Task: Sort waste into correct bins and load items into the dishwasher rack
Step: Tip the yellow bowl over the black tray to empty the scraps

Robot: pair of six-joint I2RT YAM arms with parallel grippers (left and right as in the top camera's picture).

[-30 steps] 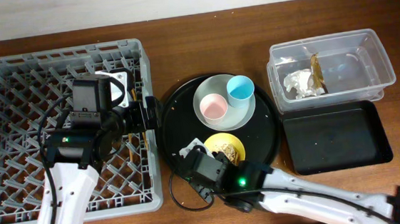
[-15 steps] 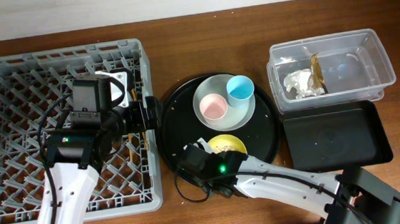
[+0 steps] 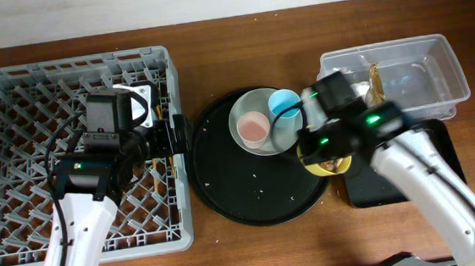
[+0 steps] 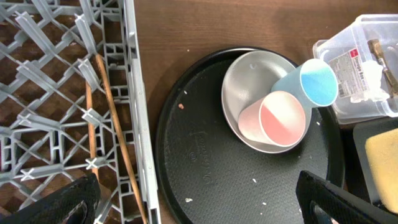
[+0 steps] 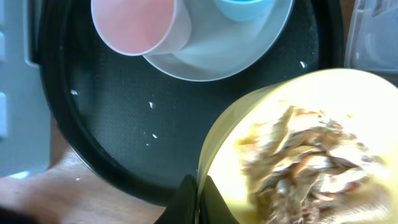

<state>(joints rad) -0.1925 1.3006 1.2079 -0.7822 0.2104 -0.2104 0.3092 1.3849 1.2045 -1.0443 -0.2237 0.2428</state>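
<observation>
My right gripper [image 5: 198,200] is clamped on the rim of the yellow bowl [image 5: 292,124]. The bowl's mouth faces up and the food scraps [image 5: 311,165] are heaped inside. The bowl hangs over the right edge of the round black tray [image 3: 225,185], beside the flat black tray [image 3: 427,165].

On the round tray, the pink cup [image 5: 140,22] and blue cup [image 3: 285,104] sit in the plate [image 4: 245,81].

My left gripper [image 4: 205,205] is spread wide, holding nothing. The chopsticks [image 4: 117,137] lie in the rack [image 3: 14,99], long axes along its right wall.

Farthest off, the clear tub [image 3: 435,58] holds the tissue [image 3: 355,98] and the wrapper [image 3: 376,84], which lies lengthwise front to back.
</observation>
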